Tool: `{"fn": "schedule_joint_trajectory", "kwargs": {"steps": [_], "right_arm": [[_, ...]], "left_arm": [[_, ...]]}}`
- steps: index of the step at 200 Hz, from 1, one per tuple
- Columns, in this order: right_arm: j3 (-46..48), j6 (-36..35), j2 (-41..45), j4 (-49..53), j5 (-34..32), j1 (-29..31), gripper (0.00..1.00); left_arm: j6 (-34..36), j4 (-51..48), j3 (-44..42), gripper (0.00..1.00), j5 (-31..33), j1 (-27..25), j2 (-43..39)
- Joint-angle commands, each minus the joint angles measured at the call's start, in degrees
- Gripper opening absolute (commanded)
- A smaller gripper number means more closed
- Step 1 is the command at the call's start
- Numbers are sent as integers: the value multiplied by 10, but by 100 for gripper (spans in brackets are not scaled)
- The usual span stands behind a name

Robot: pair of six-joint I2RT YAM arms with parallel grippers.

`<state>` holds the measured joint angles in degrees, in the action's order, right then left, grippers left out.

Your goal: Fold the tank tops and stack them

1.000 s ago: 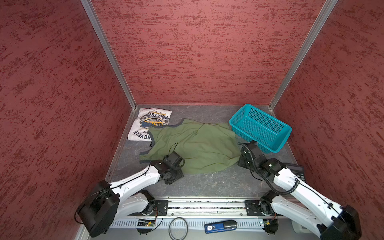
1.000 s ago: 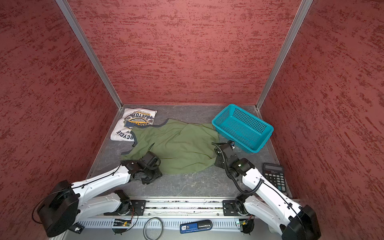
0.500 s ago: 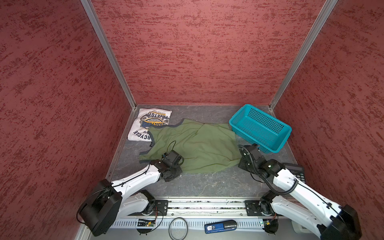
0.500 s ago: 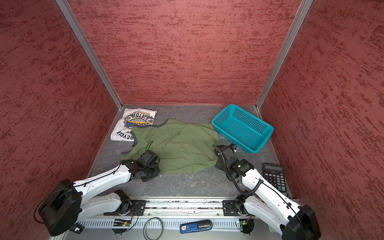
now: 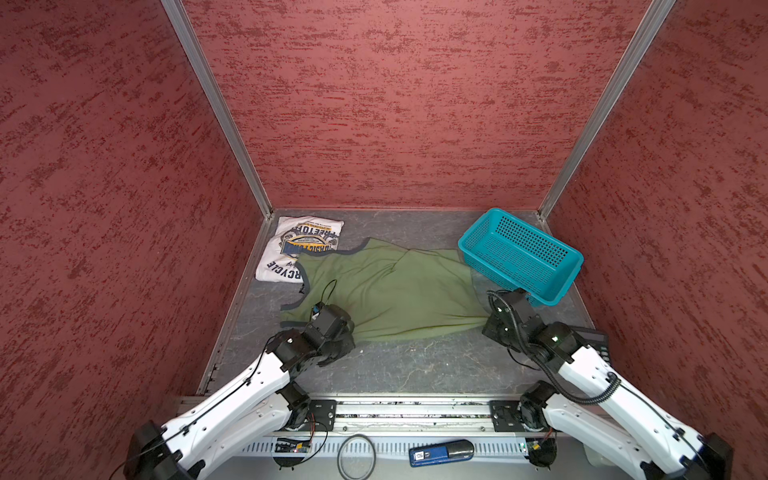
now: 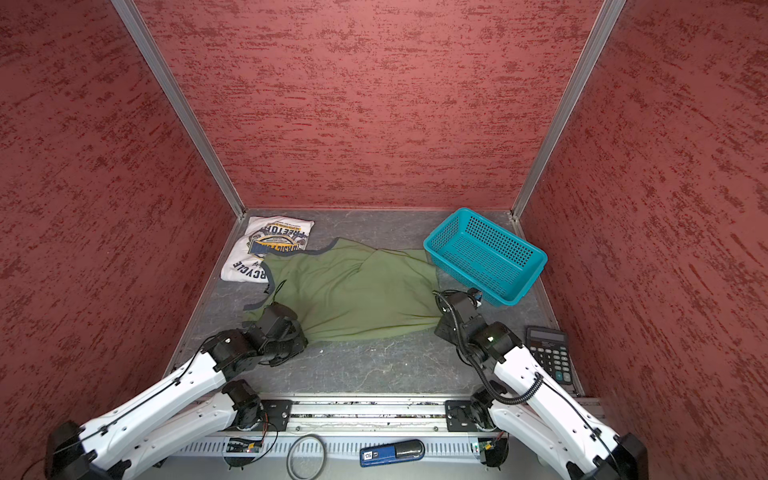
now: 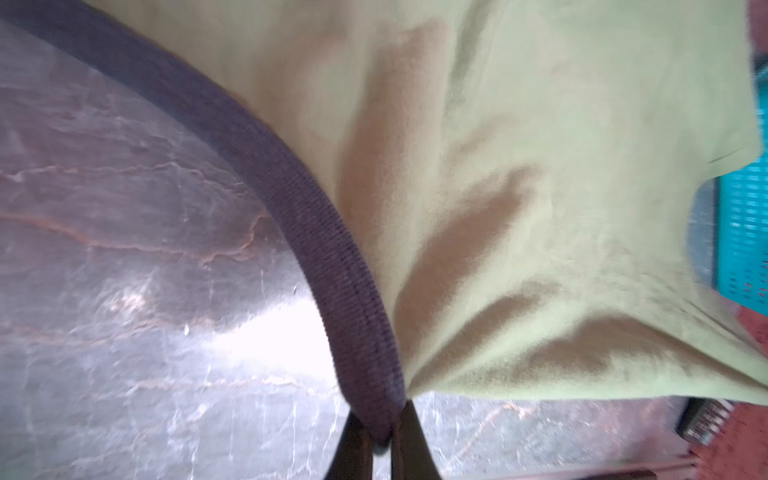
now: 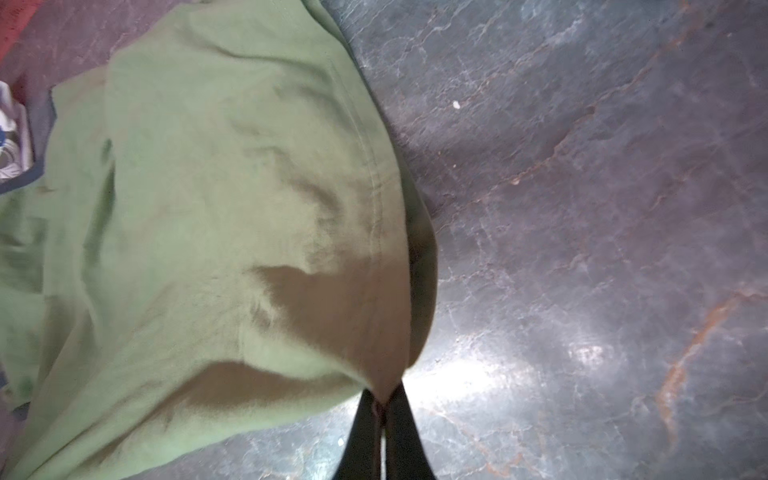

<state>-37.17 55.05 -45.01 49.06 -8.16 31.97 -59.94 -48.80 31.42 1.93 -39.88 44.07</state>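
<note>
Both arms grip the olive green tank top (image 5: 395, 291), which lies spread face-down across the middle of the desk (image 5: 415, 365). Its upper strap touches the folded white tank top (image 5: 297, 249) in the far left corner, and its far side reaches the teal basket (image 5: 519, 253) in the far right corner.

The left tool (image 7: 380, 415) is clenched on the dark armhole trim (image 7: 324, 232). The right tool (image 8: 383, 399) is clenched on the corner of the hem (image 8: 374, 166).

The fold probably goes best if both pinched points rise together and level, with the cloth kept lightly taut between them. They should then travel toward the far edge without tugging the white top or catching the basket.

Only the wrist views show the pinches and the creases fanning from each one; in both top views the wrists hide the fingertips. Only the top views show the whole layout, including the calculator (image 6: 548, 353) by the right edge.
</note>
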Motion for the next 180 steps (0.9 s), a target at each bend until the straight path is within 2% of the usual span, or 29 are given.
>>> {"fn": "schedule_joint_trajectory", "kwargs": {"steps": [1, 14, 19, 27, 36, 45, 53, 61, 70, 81, 104, 135, 180], "right_arm": [[34, 61, 13, 28, 56, -4, 0], [69, 76, 17, 16, 86, -4, 0], [81, 80, 19, 10, 96, -2, 0], [95, 83, 26, 4, 105, -3, 0], [100, 82, 31, 5, 101, -3, 0], [89, 73, 35, 12, 85, -3, 20], [70, 60, 35, 19, 66, -3, 38], [45, 45, 31, 25, 45, -3, 52], [17, 25, 22, 30, 18, -3, 62], [-13, -2, 4, 29, -9, -4, 68], [-60, -72, -51, -22, -33, -3, 70], [-128, -161, -174, -106, -29, -14, 67], [-233, -256, -366, -190, 17, -74, 63]], "left_arm": [[-1, -60, -32, 0, -54, -5, 10], [-11, -36, -64, 0, -85, -12, 24], [-15, -27, -71, 3, -91, -17, 27], [-16, -17, -77, 10, -96, -21, 32], [-11, -12, -74, 27, -93, -21, 34], [-4, -16, -58, 45, -77, -19, 32], [11, -19, -36, 53, -62, -13, 33], [32, -20, -9, 59, -52, 0, 38], [58, -19, 22, 65, -45, 22, 50], [93, -9, 61, 72, -46, 56, 73], [151, 50, 136, 78, -69, 109, 147], [195, 118, 221, 82, -89, 137, 288], [207, 188, 251, 82, -116, 176, 425]]}}
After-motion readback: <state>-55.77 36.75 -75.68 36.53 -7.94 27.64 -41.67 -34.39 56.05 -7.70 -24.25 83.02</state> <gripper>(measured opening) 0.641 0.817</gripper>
